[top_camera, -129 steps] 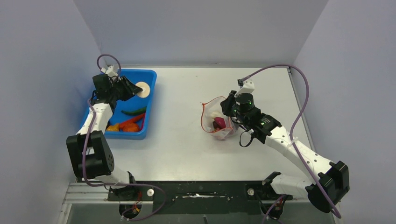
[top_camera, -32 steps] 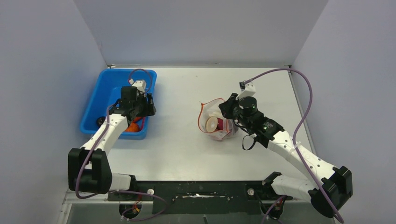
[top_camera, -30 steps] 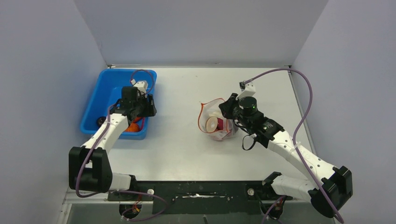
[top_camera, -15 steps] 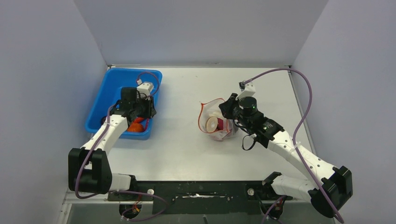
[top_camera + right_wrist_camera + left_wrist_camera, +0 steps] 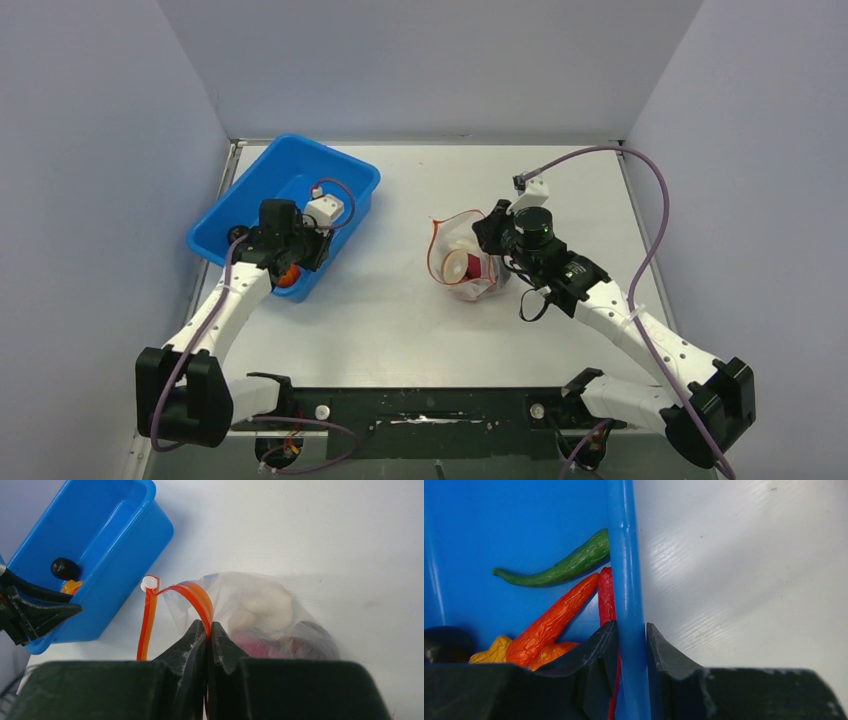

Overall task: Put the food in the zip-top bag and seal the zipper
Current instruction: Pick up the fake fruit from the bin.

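Left gripper was clamped on the side wall of the blue bin, one finger inside and one outside. The bin sat skewed at the far left of the bench. Food left in the bin: a green chili, an orange chili lying just below it, a red piece tucked against the wall by the inner finger, a yellowish lump and a dark round thing off in the corner

Right gripper was pinched together on the mouth of the zip-top bag, right on the zipper, with the red strip arching up over the fingertips. The bag sat mid-bench, apart from the bin, mouth gaping open, with a white piece and something pinkish inside. Couldn't make out the rest through the plastic
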Controlling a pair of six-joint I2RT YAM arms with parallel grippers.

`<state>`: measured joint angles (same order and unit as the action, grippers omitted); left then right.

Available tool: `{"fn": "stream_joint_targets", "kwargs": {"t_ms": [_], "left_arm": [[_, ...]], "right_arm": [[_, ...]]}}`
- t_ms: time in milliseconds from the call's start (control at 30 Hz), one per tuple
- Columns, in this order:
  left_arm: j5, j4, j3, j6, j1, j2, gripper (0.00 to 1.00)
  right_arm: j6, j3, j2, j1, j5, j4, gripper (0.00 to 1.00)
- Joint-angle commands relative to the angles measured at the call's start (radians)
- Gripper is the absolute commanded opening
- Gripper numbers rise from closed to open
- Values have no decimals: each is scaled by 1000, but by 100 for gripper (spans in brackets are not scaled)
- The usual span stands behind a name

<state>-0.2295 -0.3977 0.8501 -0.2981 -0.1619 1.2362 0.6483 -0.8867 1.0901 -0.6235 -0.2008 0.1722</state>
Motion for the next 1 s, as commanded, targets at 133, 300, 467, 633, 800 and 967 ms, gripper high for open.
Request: {"fn": "stream_joint_targets", "kwargs": {"t_ms": [133,300,467,633,800,967], "left_arm": [[19,-83,-37,-374,-67,-92,0],[52,-78,-57,-435,-69,-118,0],[51,-90,-83,-483,-61,-168,0],[18,-114,-54,-437,-59,-149,0],[101,-102,5,-293,-59,-150,24],[149,-24,43,-108,-59,-173,48]], "right_arm": [[-63,-5,-57,30,5,-45,0],[-75,-5,-64,46,23,-38,0],[-76,2,-74,61,32,-35,0],[-83,1,-86,73,35,-32,0],[-81,12,-96,82,38,-37,0],[-67,19,-80,85,61,-55,0]]}}
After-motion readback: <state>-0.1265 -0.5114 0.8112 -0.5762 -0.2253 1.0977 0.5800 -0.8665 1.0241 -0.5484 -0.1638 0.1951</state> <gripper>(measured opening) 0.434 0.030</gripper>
